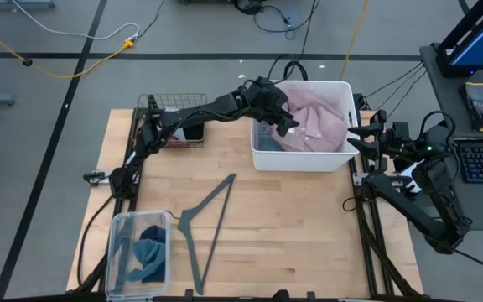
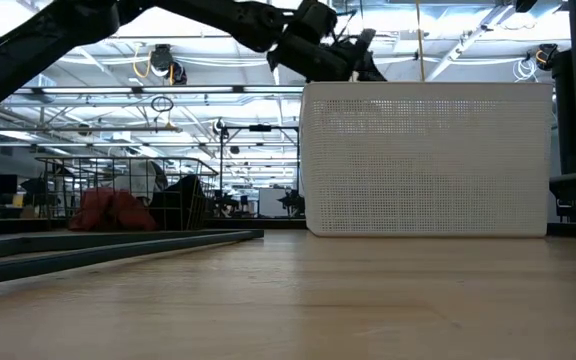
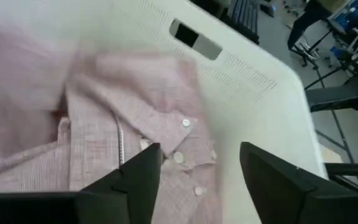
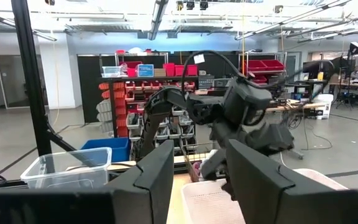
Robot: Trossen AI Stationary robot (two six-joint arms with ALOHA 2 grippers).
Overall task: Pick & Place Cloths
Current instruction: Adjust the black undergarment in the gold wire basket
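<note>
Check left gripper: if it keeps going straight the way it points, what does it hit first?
Most likely the pink checked shirt in the white bin. The left gripper hangs over it, jaws open and empty, buttoned placket dead ahead. Remaining gap is hard to judge.

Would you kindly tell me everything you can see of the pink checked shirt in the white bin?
The pink checked shirt is a soft, pale pink woven garment with a fine check, lying crumpled in the white perforated bin and filling most of it. The left wrist view shows its placket with small white buttons and folded layers resting against the bin's inner wall. The left hand hangs just above it, fingers open, not gripping the fabric. A darker item lies beside it at the bin's left end.
</note>
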